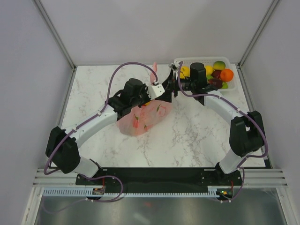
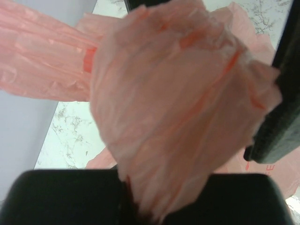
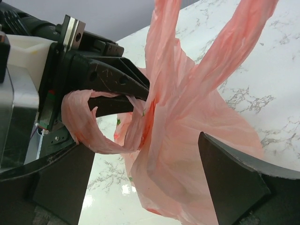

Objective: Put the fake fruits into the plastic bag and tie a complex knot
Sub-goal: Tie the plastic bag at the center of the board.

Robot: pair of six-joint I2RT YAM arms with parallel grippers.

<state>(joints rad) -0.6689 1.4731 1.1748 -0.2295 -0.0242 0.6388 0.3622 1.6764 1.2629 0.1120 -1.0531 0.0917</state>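
The pink plastic bag [image 1: 143,118] lies on the marble table, with reddish and green shapes showing through it. My left gripper [image 1: 161,91] is shut on a bunched handle of the bag [image 2: 178,93], and the plastic fills the left wrist view above the jaws [image 2: 150,211]. My right gripper [image 3: 150,187] stands open with the bag's neck [image 3: 187,140] between its fingers [image 3: 234,183]. Two handle strips rise past it. A pink loop [image 3: 84,126] hangs from the left gripper's fingers [image 3: 117,84]. Fake fruits stay in the basket: orange [image 1: 227,75], yellow [image 1: 185,71], dark purple [image 1: 215,83]. No knot shows.
The white lattice basket [image 1: 201,60] stands at the back right corner, just behind my right wrist. Metal frame posts and grey walls close in the table at the back and both sides. Bare marble [image 1: 197,136] lies in front of the bag.
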